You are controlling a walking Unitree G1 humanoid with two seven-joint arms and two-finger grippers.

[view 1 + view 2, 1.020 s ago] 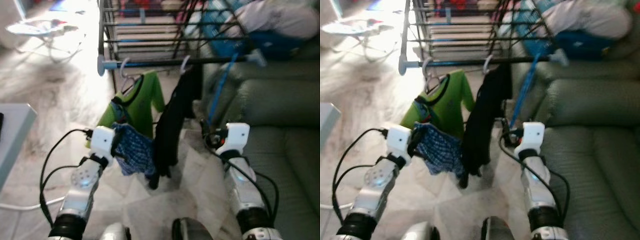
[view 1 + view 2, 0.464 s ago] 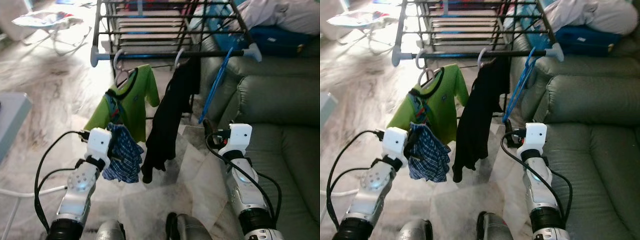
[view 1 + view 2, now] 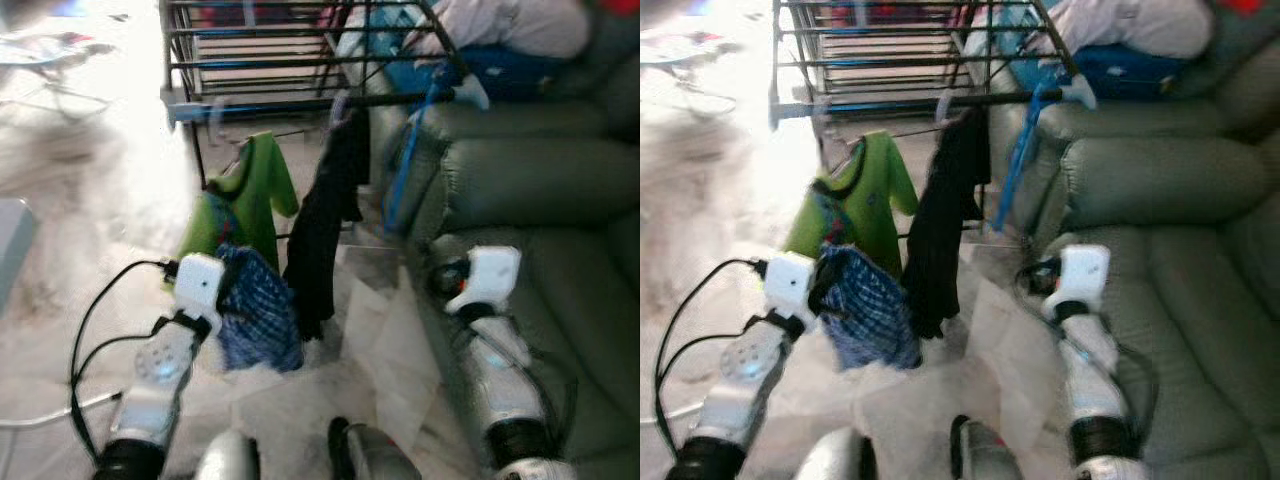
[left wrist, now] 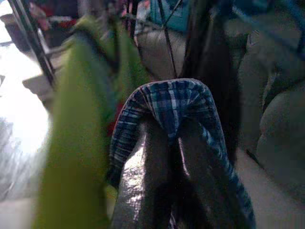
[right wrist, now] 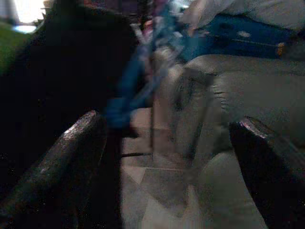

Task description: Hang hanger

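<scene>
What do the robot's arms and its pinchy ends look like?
Both arms are shiny silver tubes with dark joints. A white boxy block sits at each wrist, and black cables loop beside them. The left end effector and right end effector each have two long black fingers.

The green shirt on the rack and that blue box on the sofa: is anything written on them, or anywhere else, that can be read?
No text can be read anywhere.
Green shirt: a coloured print on its front, too blurred to read.
Blue box: a small pale label, too blurred to read.
Checked cloth in the left pincer: only a pattern, no words.
</scene>
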